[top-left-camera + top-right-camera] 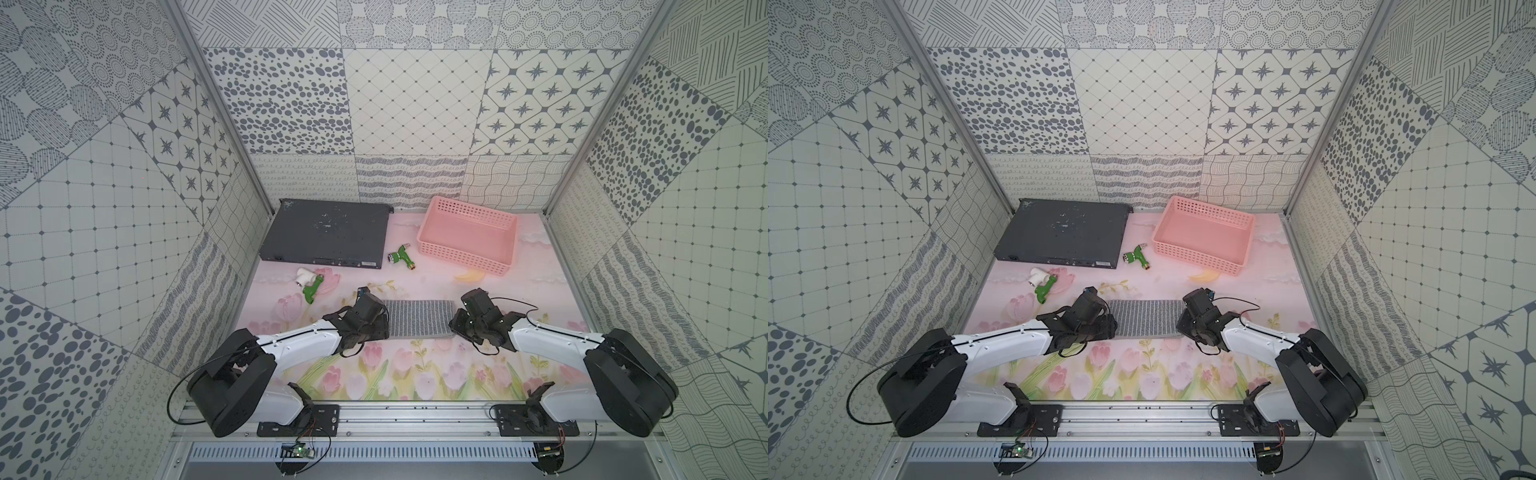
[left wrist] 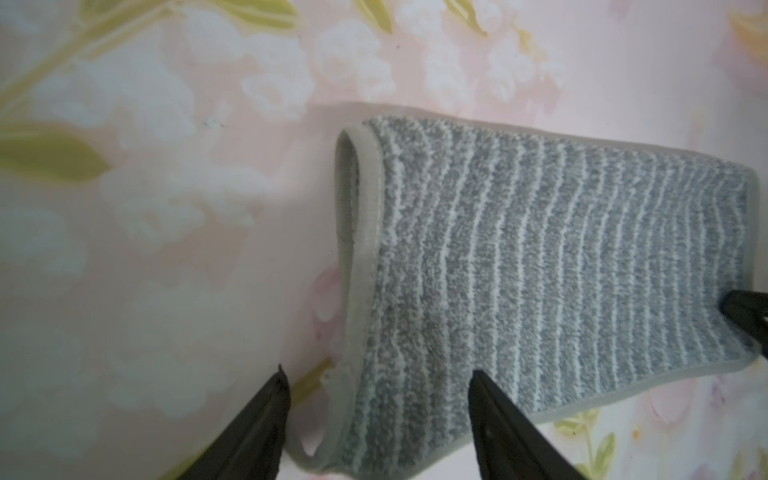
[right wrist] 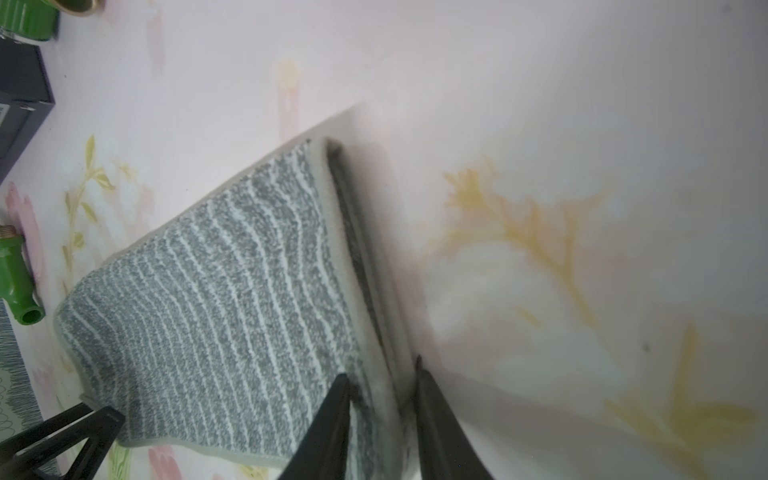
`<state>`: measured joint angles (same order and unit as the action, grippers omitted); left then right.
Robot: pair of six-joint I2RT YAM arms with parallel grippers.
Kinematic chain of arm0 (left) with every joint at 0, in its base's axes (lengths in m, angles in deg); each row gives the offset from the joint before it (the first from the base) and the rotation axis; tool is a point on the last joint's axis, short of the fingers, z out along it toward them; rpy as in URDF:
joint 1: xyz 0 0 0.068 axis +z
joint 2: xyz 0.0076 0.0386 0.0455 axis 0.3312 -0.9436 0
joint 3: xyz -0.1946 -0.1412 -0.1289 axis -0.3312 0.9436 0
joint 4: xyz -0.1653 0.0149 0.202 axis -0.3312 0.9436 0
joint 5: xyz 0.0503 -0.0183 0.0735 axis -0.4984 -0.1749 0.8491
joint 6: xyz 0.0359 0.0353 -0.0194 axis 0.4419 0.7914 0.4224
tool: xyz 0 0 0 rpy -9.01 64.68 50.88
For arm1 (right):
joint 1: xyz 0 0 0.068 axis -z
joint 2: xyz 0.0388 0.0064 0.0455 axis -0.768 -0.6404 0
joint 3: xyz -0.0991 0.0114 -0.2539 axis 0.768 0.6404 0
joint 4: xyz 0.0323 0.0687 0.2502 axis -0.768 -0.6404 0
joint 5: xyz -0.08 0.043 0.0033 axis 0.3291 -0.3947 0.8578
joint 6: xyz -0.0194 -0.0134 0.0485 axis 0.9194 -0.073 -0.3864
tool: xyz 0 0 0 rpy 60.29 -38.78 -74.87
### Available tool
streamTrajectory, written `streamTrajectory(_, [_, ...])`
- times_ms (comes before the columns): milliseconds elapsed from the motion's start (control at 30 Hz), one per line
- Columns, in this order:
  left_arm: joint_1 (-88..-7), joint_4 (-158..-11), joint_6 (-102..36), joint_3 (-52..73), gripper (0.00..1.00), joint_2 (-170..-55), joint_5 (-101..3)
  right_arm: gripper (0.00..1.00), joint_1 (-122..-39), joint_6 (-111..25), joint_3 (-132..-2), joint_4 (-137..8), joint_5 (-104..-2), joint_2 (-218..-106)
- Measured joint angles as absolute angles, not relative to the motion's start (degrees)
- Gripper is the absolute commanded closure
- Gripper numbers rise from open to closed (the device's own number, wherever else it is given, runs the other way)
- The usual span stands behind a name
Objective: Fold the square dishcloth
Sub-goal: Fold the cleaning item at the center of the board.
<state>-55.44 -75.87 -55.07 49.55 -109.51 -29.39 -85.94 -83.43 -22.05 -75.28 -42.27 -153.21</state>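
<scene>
The square dishcloth (image 1: 415,318) (image 1: 1148,318) lies doubled over as a grey striped rectangle on the flowered mat, between my two grippers. My left gripper (image 1: 376,328) (image 2: 378,374) is open at the cloth's left end. One finger is over the striped top (image 2: 540,270) and the other is over the mat beside the hem, neither pressing. My right gripper (image 1: 457,328) (image 3: 380,370) is at the right end, its jaws narrow and closing around the stacked hem edges of the cloth (image 3: 216,299). The edge between them looks blurred.
A pink basket (image 1: 469,241) stands at the back right and a dark grey flat box (image 1: 328,232) at the back left. Green pipe fittings (image 1: 401,255) (image 1: 309,286) lie between them and the cloth. A yellow banana-shaped print on the mat shows in front of the basket.
</scene>
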Motion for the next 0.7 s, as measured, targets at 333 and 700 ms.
streamTrajectory(333, [-55.4, -77.4, -55.0, 49.6, 0.62, -111.2, -29.0, 0.94, -86.9, -82.2, -23.1, -79.3, -39.6, -153.0])
streamTrajectory(700, [-55.4, -82.4, -56.3, 49.6, 0.83, -113.8, -32.8, 1.00, -93.7, -78.5, -34.5, -92.6, -30.8, -153.3])
